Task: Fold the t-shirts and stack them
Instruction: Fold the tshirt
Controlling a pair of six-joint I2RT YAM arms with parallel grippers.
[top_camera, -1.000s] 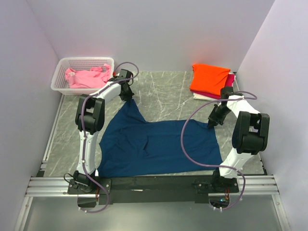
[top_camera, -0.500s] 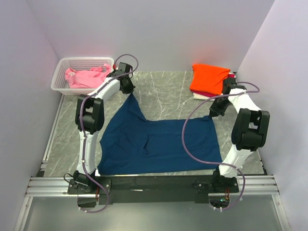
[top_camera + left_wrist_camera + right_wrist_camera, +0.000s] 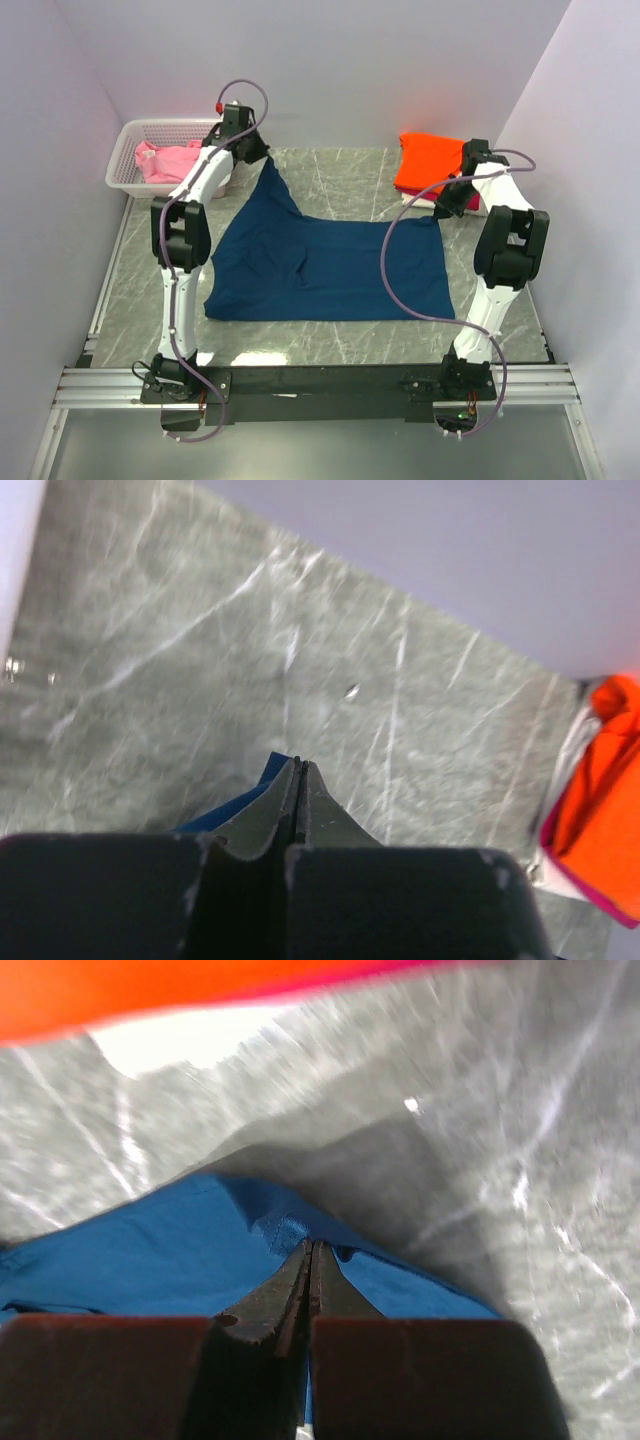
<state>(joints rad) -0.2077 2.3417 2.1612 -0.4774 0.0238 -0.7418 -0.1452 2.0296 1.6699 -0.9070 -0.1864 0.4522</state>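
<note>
The big dark blue t-shirt (image 3: 320, 265) is lying spread out in the middle of the grey surface (image 3: 340, 180), with most of its cloth flat and a few soft wrinkles showing near its middle. Its corner at 11 o'clock is being pulled up into a point, and its corner at 2 o'clock is being held up a little too. The left gripper (image 3: 262, 158) is holding the 11 o'clock corner. In the left wrist view, the left gripper (image 3: 297, 765) is showing its jaws pressed tight together, with a bit of blue cloth peeking out just under them. The right gripper (image 3: 443, 208) is holding the 2 o'clock corner. In the right wrist view, the right gripper (image 3: 312, 1250) is pinching a small fold of the blue cloth between its clenched jaws, and the cloth is casting a shadow on the surface behind it. Near the right gripper, at 1 o'clock, an orange t-shirt (image 3: 432, 162) is sitting folded on top of a small pile, with a magenta edge and a white edge peeking out below it. Far over at 10 o'clock, a pink t-shirt (image 3: 165, 160) is lying crumpled inside a white basket (image 3: 150, 128), just beside the left arm.
</note>
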